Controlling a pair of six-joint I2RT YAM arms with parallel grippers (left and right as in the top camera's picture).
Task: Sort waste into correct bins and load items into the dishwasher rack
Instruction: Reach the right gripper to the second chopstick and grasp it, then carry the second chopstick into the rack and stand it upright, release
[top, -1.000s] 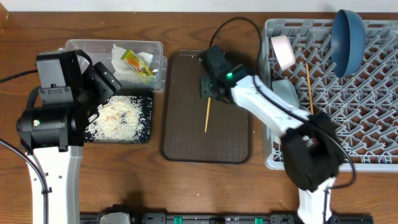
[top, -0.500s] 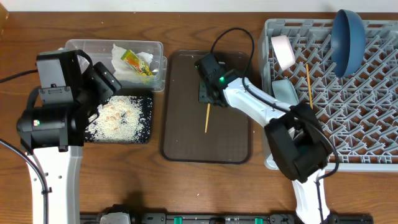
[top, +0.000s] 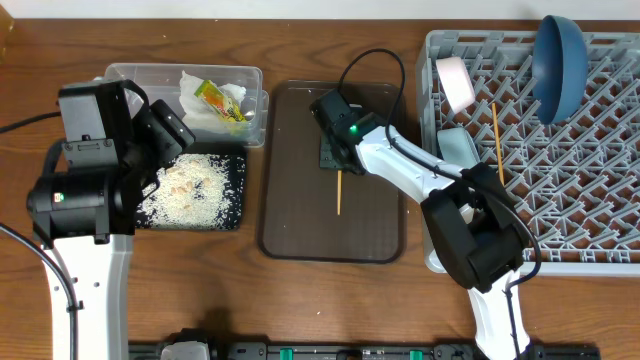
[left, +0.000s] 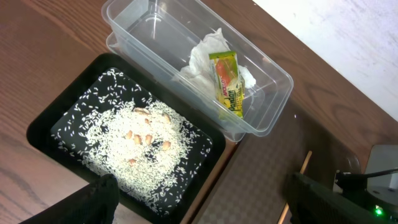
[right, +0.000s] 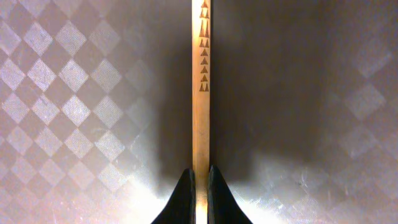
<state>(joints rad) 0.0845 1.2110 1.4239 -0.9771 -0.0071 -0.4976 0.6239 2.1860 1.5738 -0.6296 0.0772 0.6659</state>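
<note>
A thin wooden chopstick (right: 201, 93) lies on the dark brown serving tray (top: 300, 220), and my right gripper (right: 200, 177) is shut on its upper end. From overhead the right gripper (top: 337, 160) stands at the tray's upper middle, the chopstick (top: 339, 195) reaching toward me. A second chopstick (top: 496, 140), a white cup (top: 456, 85) and a dark-blue bowl (top: 558, 65) sit in the grey dishwasher rack (top: 580, 210). My left gripper (left: 208, 199) hangs open above the black tray (left: 43, 124) of rice (left: 137, 143), holding nothing.
The clear tub (left: 155, 31) behind the black tray holds crumpled tissue (left: 205, 53) and the yellow wrapper (left: 227, 84). A light-blue bowl (top: 458, 148) rests at the rack's left edge. The brown tray lies between the bins and the rack.
My right gripper has closed onto the chopstick, whose free end swung slightly right so it now lies straight. The left arm has not moved.
</note>
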